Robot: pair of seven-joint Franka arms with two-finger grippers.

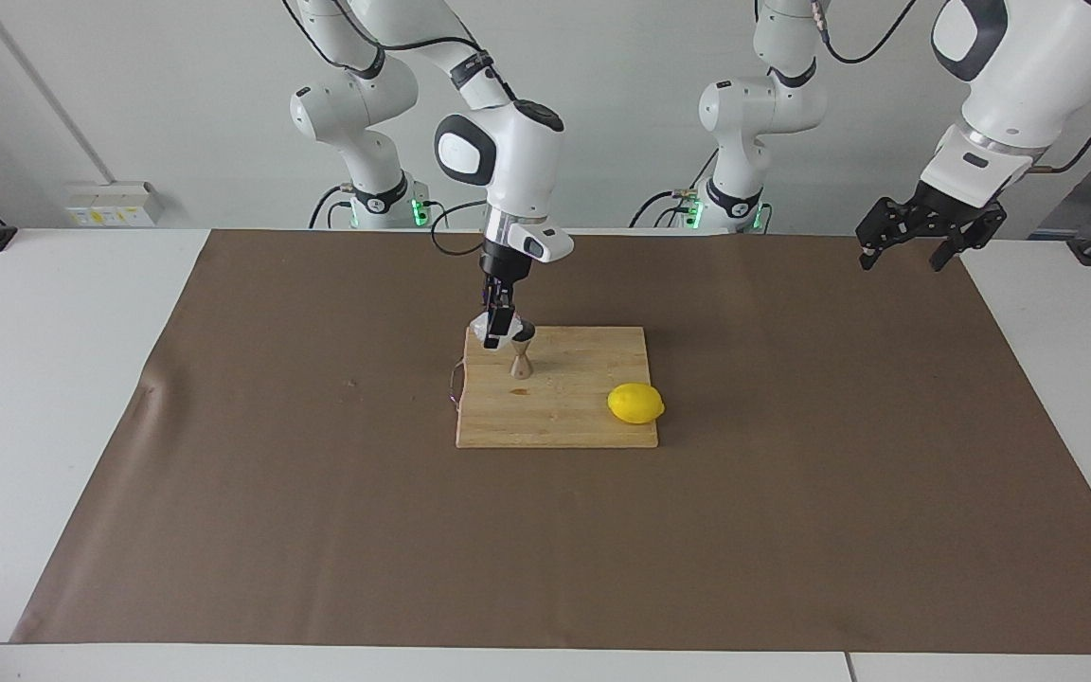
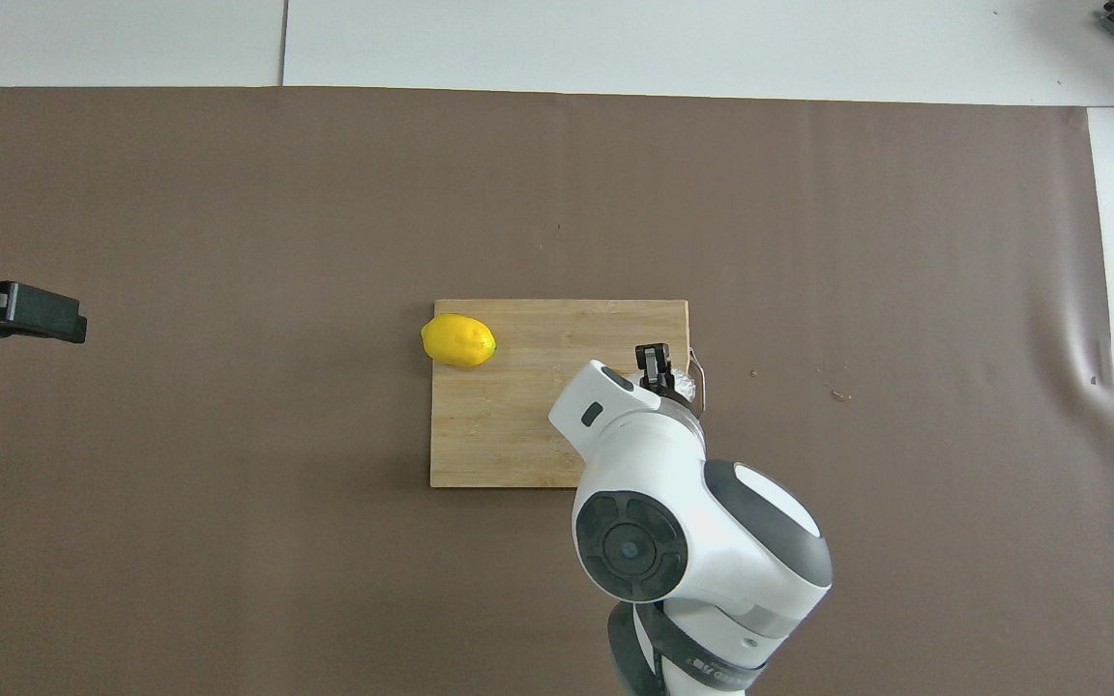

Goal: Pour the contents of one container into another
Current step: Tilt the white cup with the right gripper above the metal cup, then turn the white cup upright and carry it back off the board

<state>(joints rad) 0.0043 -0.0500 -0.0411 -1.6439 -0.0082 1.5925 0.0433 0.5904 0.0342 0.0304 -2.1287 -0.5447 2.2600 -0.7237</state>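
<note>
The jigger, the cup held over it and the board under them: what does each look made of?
Jigger: apparently wood, given its light tan colour, with an hourglass shape. Cup, gripped by the right end effector: probably clear glass, since it shows whitish and see-through, though plastic cannot be ruled out. Board: pale wood, matte, with visible strips and grain.

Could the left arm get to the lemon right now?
Probably yes. The left gripper hangs open over the mat's edge, holding nothing, and the lemon lies uncovered on the cutting board corner toward that arm.
</note>
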